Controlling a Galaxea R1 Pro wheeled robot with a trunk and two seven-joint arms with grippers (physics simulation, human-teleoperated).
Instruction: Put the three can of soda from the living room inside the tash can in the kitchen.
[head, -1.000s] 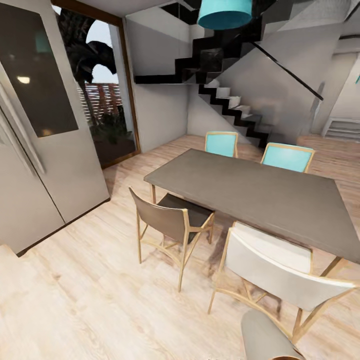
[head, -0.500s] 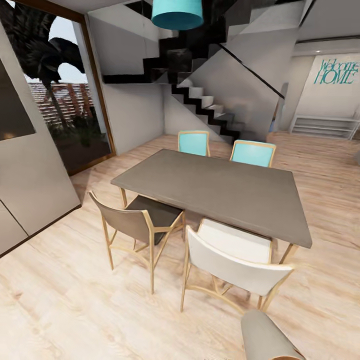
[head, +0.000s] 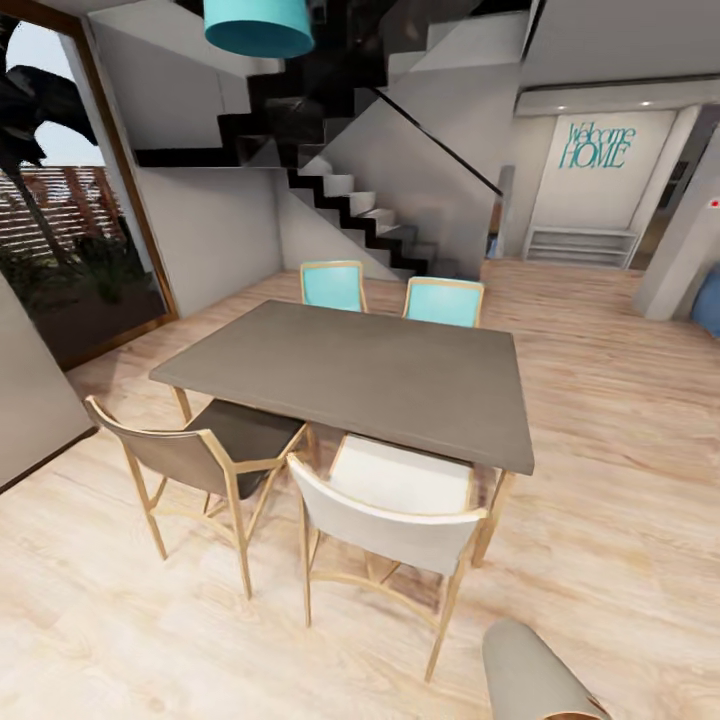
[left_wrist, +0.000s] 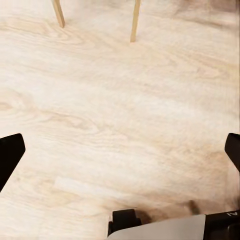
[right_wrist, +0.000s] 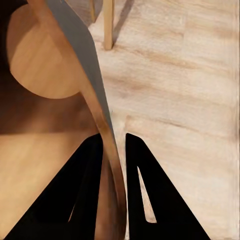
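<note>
dining table (head: 350, 375) with 4 chairs, blocking my path | my tash can (right_wrist: 75, 100), rim pinched between my right gripper (right_wrist: 114, 150) fingers for carrying, 0 cans visible inside | my left gripper (left_wrist: 120, 150) spread wide, empty over floor (left_wrist: 125, 100)

On the far white wall (head: 600, 170), beyond the staircase, teal lettering (head: 596, 147) reads "Welcome HOME", the first word in script above the second in capitals. Nothing else except "AI" on my left gripper seems legible in the pictures.
</note>
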